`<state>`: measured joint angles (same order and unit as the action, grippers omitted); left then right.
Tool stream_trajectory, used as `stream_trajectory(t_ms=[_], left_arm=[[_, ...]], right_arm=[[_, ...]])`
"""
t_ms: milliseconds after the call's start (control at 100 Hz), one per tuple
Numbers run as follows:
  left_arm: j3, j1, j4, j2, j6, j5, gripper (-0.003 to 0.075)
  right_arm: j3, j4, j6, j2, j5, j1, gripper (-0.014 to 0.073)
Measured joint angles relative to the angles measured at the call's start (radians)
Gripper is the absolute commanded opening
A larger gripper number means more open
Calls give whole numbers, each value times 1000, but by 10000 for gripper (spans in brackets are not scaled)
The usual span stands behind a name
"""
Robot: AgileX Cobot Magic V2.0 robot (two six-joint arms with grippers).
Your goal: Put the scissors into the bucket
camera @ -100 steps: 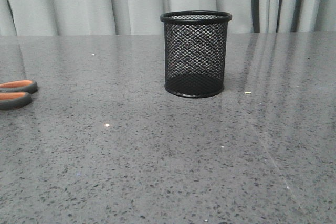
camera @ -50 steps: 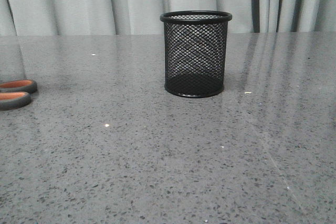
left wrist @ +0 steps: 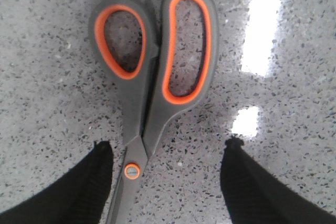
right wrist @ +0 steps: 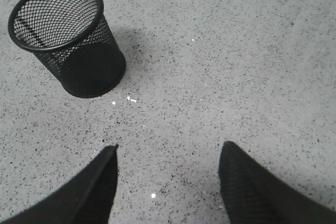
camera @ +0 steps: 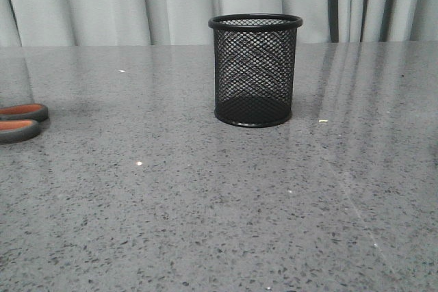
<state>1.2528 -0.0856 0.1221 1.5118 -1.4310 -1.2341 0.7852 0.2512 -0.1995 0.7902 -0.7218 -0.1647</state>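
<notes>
Scissors location: flat on the tabletop at the far left edge of the front view, only the handle loops showing there; well apart from the bucket.
Bucket location: upright near mid-tabletop, mouth up, nothing visible inside.
Left end effector: wide, fingers on either side of the pivot and the neck of the handles, not touching.
Right end effector: wide, holding nothing, over bare tabletop near the bucket.
Scissors long axis: in the front view, runs left-right across the tabletop, loops toward the bucket side, blades pointing away and out of frame.
Alignment to left end effector: axis passes between the fingers, skewed toward one finger; blades leave the wrist view next to it.
Blade state: looks closed; tips unseen.
Risk, off-centre grasp: the near finger likely touches first, pushing or spinning the scissors on the smooth tabletop.
Risk, thin flat object: fingertips may scrape the tabletop or slide over the handles.
Risk, insertion: scissors seem longer than the bucket is tall; a tilted or off-centre drop could catch the rim or tip the bucket.
</notes>
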Motion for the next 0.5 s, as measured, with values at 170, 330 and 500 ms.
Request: stream_trajectory(t_ms=[170, 330, 500], left_arm=[[0, -14, -9, 56, -2, 4, 411], [7, -34, -30, 93, -8, 6, 411], [48, -37, -40, 127, -12, 6, 411]], right_arm=[[0, 0, 0, 2, 0, 0, 385], [0, 0, 0, 2, 0, 0, 385], [0, 0, -2, 2, 0, 0, 385]])
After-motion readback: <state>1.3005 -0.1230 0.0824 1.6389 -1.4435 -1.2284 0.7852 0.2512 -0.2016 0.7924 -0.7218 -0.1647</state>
